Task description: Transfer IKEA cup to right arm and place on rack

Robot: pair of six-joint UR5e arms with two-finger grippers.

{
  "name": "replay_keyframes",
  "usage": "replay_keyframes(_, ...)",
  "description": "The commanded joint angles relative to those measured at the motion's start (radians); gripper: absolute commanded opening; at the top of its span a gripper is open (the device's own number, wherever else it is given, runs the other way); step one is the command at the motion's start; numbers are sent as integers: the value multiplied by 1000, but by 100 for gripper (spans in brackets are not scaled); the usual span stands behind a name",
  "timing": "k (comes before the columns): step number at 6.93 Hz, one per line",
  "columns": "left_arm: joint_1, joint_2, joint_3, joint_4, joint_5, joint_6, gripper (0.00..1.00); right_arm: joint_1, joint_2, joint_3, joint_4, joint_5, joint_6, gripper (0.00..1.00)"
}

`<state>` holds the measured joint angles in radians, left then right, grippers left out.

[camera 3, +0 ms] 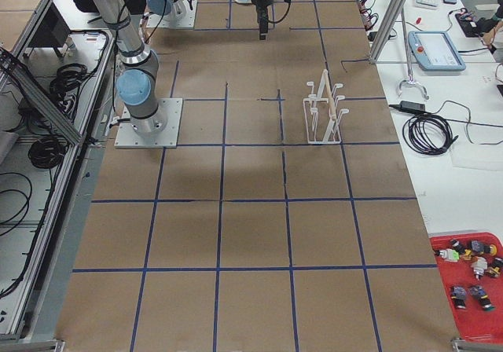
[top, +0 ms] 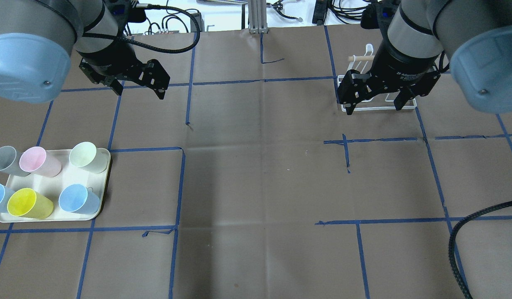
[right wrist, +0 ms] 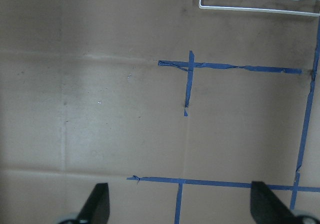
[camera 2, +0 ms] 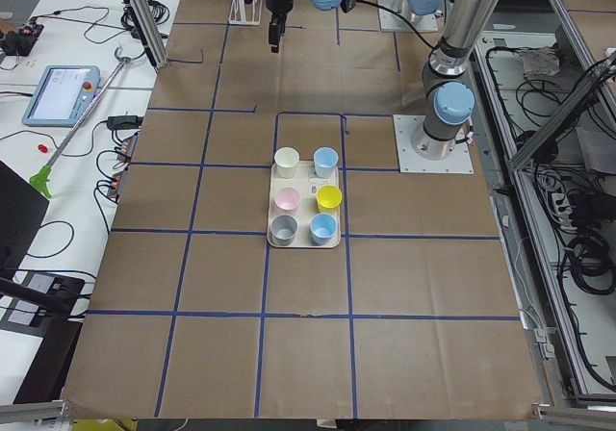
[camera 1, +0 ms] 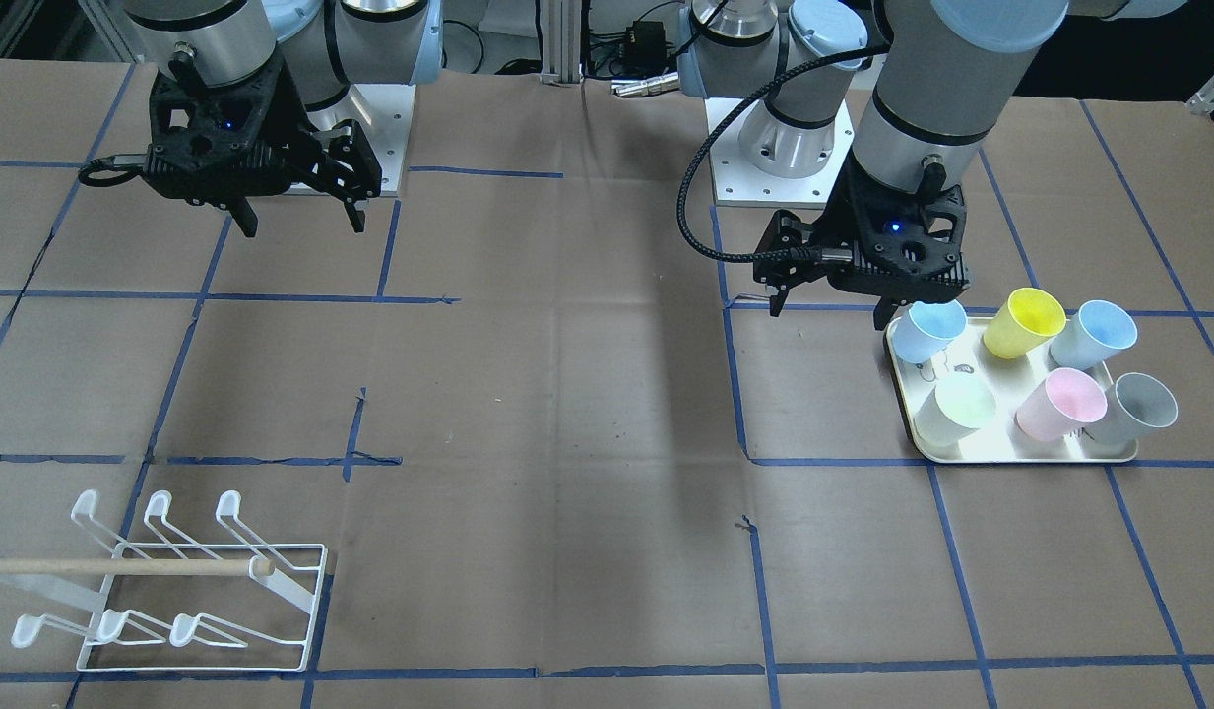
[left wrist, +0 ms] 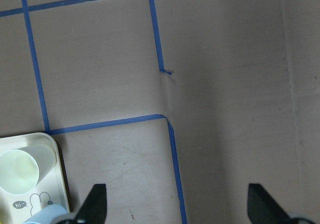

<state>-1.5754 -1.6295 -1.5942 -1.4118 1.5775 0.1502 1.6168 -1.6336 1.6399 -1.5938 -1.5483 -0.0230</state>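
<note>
While all 6 IKEA cups (top: 31,161) are standing mouth-up on the cream tray (camera 1: 1020,457), the task is sitting at its very start. Nothing is being held and nothing is hanging on the rack (camera 1: 124,567), which is lying well apart from the tray, toward the opposite end of the table (camera 1: 567,394).

The left gripper (camera 1: 828,310) is hovering raised near the tray, off the side facing the rack, its fingers spread wide and empty. The pale green cup (camera 1: 956,409) and a pale blue cup (camera 1: 936,330) are standing along that edge of the tray. The right gripper (camera 1: 303,228) is hanging well apart from the tray, likewise spread and holding nothing.

Judging from this, every step is waiting: the left gripper lifting 1 cup off the tray, passing it across, and the right gripper taking it and seating it on the rack.
</note>
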Motion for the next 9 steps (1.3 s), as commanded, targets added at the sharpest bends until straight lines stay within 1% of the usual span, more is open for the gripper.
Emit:
replay_keyframes(1,1,-6,-1,2,-4,11,100,0,0,1,0,2,0,100)
replay_keyframes(2,8,-6,-6,2,-4,9,100,2,0,3,0,2,-2,100)
replay_keyframes(3,52,-6,-15,2,-4,15,100,2,1,5,0,4,-3,100)
replay_keyframes(5,205,3,-44,2,-7,119,100,2,1,5,0,4,-2,100)
replay_keyframes(7,357,14,-104,25,-5,190,100,2,1,5,0,4,-3,100)
replay_keyframes(8,415,19,-125,39,-4,256,100,2,1,5,0,4,-3,100)
replay_keyframes(9,428,23,-141,40,-4,258,100,2,1,5,0,2,-3,100)
